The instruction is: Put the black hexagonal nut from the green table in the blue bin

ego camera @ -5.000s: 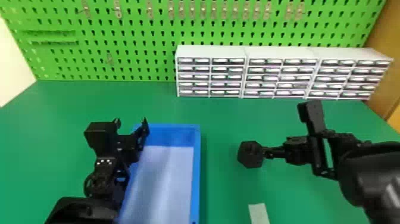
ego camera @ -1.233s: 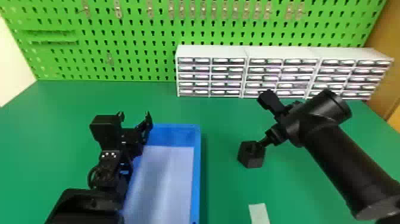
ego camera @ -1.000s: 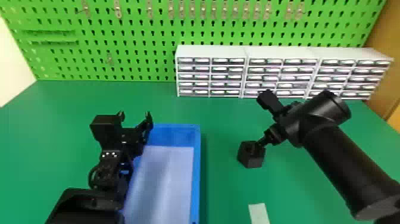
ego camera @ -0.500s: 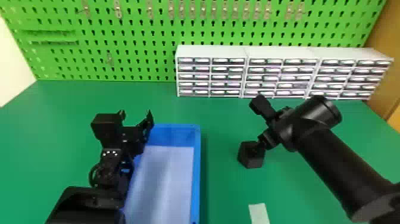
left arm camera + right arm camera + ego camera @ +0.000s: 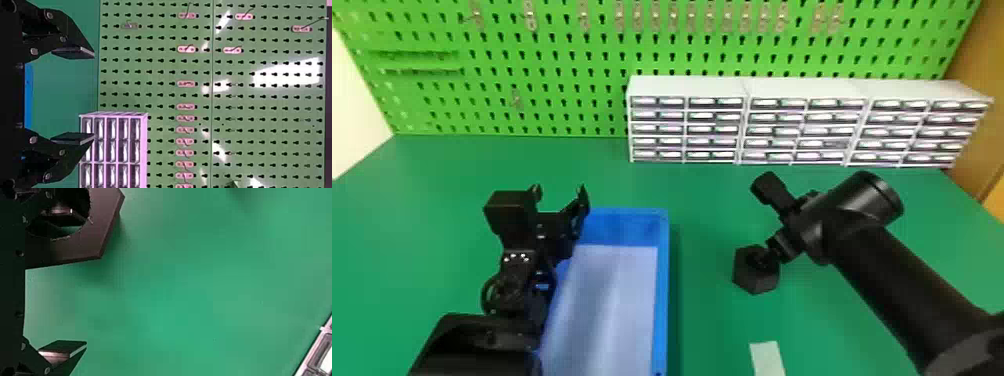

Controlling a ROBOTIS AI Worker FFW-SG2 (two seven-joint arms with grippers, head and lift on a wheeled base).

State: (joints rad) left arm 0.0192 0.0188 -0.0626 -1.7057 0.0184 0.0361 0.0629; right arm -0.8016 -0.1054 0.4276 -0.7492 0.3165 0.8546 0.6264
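Black hexagonal nut (image 5: 756, 284) on green table (image 5: 704, 310), open stretch to blue rectangular bin (image 5: 662, 300), black right gripper (image 5: 779, 246) spread, one finger in nut's hole, left gripper (image 5: 559, 196) spread near bin's left rim, bin's near end cut off

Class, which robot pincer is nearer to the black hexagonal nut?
The right. The right pincer has one finger at the hole of the black nut; the left pincer is off to the nut's left, beside the far end of the blue bin.

left gripper (image 5: 558, 190) forward-facing, right gripper (image 5: 784, 245) low and aslant (fingers apart on both)
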